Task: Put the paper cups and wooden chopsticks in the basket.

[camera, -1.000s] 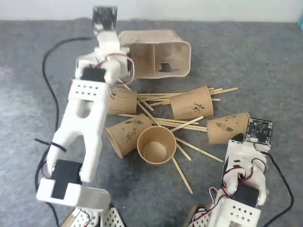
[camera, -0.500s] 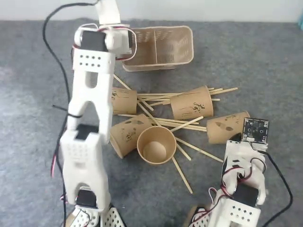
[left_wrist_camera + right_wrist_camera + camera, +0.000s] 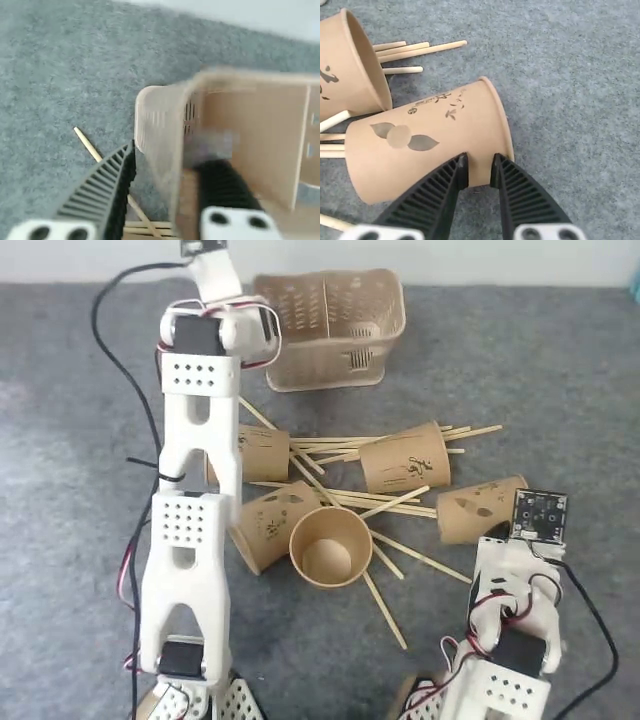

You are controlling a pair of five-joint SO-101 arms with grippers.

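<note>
You have nothing in the basket (image 3: 340,360) yet, as far as shows. It stands upright at 12 o'clock, with your left gripper (image 3: 165,160) opening around its wall. Five cups (image 3: 330,545) and the chopsticks (image 3: 385,502) lie mid-table (image 3: 560,390). Your right gripper (image 3: 477,165), a slit apart, holds nothing; its tips are at the 4 o'clock cup.

**Basket** (image 3: 345,358): beige perforated plastic with an inner divider. It stands upright, mouth up, at 12 o'clock on the tabletop. Its 9 o'clock wall sits between the jaws of the left gripper (image 3: 167,155).

**Paper cups:** five, brown with dark print.
- The centre cup (image 3: 330,545) shows its open mouth upward.
- The tipped cup (image 3: 262,525) touches the centre cup at 9 o'clock.
- The 11 o'clock cup (image 3: 258,453), 1 o'clock cup (image 3: 405,460) and 3 o'clock cup (image 3: 480,508) lie on their sides.

**Wooden chopsticks** (image 3: 345,498): loose and crossed, scattered under and between the cups.
</note>
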